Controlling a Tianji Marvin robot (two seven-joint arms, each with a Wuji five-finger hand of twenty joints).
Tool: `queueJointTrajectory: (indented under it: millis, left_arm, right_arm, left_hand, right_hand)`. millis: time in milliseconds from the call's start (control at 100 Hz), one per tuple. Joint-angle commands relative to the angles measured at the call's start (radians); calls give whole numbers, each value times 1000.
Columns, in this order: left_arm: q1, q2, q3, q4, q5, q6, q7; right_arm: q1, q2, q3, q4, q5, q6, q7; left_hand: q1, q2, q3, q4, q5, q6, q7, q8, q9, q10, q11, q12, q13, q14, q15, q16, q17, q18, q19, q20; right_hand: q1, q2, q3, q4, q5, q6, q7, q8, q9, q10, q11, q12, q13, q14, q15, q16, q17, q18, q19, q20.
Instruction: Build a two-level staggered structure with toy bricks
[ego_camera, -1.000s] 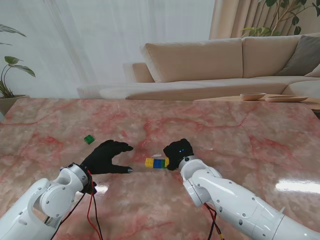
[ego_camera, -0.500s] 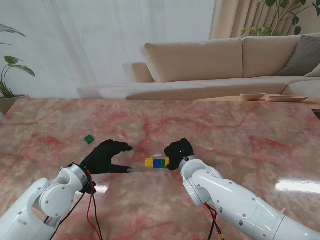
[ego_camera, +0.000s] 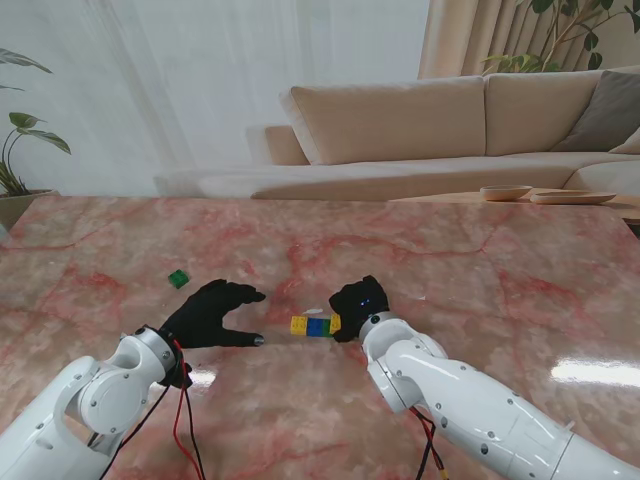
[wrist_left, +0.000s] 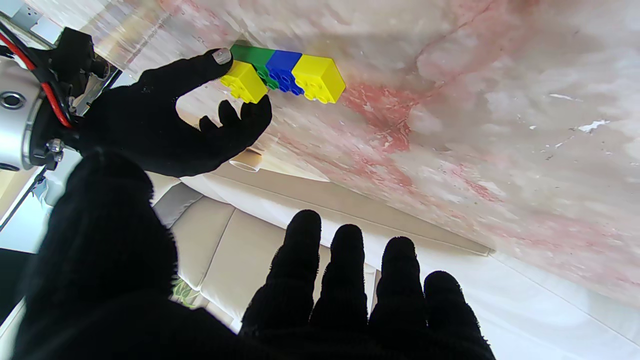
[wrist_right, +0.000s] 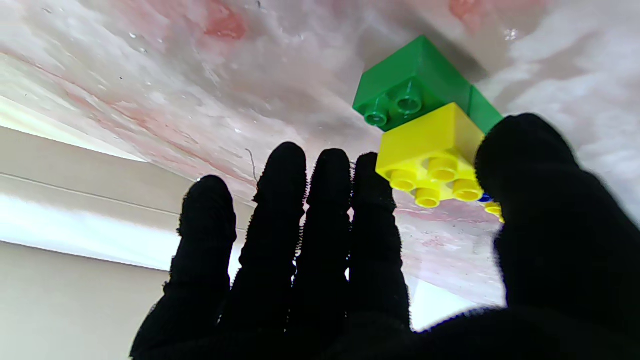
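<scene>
Yellow brick (wrist_right: 430, 150) loosely between right hand (ego_camera: 357, 301) fingers (wrist_left: 200, 70), half hidden; left hand (ego_camera: 212, 313) fingers spread.

A row of bricks (ego_camera: 313, 325), green, blue and yellow, is lying on the table mid-front, a second yellow brick (wrist_left: 244, 81) sitting staggered atop its green end. A lone green brick (ego_camera: 178, 279) is lying well apart to the left.

We see a beige sofa (ego_camera: 440, 130) at twelve o'clock beyond the pink marble table (ego_camera: 480, 260), white curtains (ego_camera: 200, 80) behind, leafy plants (ego_camera: 25, 140) at ten.
</scene>
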Motion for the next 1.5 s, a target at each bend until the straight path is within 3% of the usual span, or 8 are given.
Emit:
queueJointTrajectory:
  millis: [0, 380, 510, 550, 610, 730, 930, 1490]
  left_arm:
    - [6, 1, 1, -2, -1, -2, -2]
    - [8, 1, -3, -5, 1, -5, -1]
    - [9, 1, -4, -4, 3, -7, 4]
    - [9, 0, -4, -3, 3, -9, 6]
    - [8, 0, -4, -2, 3, -11, 9]
    - [6, -1, -2, 1, 2, -15, 14]
    - [3, -1, 0, 5, 2, -22, 19]
    - [7, 1, -2, -3, 2, -12, 4]
  right_arm:
    - [-13, 3, 8, -5, -2, 2, 15]
    - [-118, 5, 136, -109, -76, -31, 15]
    - [-177, 0, 197, -163, -88, -48, -31]
    - [-190, -2, 209, -175, -85, -51, -52]
    - [-206, -6, 221, -191, -75, -53, -81]
    - [-218, -13, 222, -203, -51, -47, -122]
    - [-189, -19, 188, -172, -20, -14, -134]
    - [-99, -27, 101, -43, 67, 17, -140]
  left_hand:
    - [2, 36, 20, 0, 0, 14, -20, -16, -36, -2, -23, -13, -35, -48, -27, -11, -2, -48, -38, 13]
    - [2, 37, 19, 0, -1, 14, -21, -16, -36, 0, -22, -13, -37, -46, -27, -11, -1, -48, -34, 15]
    - [2, 39, 19, 1, 1, 13, -20, -16, -36, -1, -22, -13, -36, -47, -26, -11, -2, -48, -33, 14]
    - [2, 39, 19, 1, 1, 13, -20, -16, -35, 0, -22, -13, -36, -49, -26, -11, -2, -49, -33, 14]
    - [1, 40, 19, 1, 1, 13, -20, -15, -36, -3, -22, -13, -37, -48, -26, -11, -3, -49, -35, 12]
    - [1, 42, 21, 2, 1, 12, -20, -15, -35, -2, -23, -13, -36, -48, -27, -11, -3, -50, -37, 10]
    - [0, 45, 24, 3, 2, 13, -19, -15, -36, -2, -23, -14, -37, -48, -28, -12, -4, -52, -41, 9]
    - [-2, 47, 32, 5, 3, 12, -18, -14, -35, -1, -22, -13, -35, -48, -27, -11, -4, -54, -48, 9]
  right_hand:
    - [-16, -11, -19, 34, -37, 27, -23, 4, -33, 16, -7, -15, -25, -11, -3, -2, -21, -14, -17, 33]
    - [-39, 10, -21, 42, -72, 39, -62, -4, -86, 21, -27, -46, -59, -10, -25, -15, -37, -19, -50, 31]
    - [4, 11, 39, 40, 18, -11, 15, 43, 23, 2, 23, -36, 54, -23, 13, -7, 80, -31, 24, 35]
    - [25, -1, 91, 12, 80, -40, 66, 61, 105, -6, 52, -22, 130, -32, 51, 2, 145, -33, 90, 19]
    - [88, -61, 162, -101, 110, -120, 317, -100, 238, -12, 75, 38, 252, -41, 115, 13, 244, -34, 202, -46]
    - [132, -107, 284, -154, 227, -184, 447, -158, 419, -14, 90, 113, 415, -54, 202, 28, 389, -36, 327, -89]
    - [168, -148, 306, -164, 279, -167, 465, -201, 497, 13, 65, 91, 496, -38, 195, 20, 457, -20, 367, -115]
    - [174, -149, 373, -157, 283, -147, 466, -283, 507, 27, 14, 74, 489, -22, 157, 14, 449, -10, 363, -127]
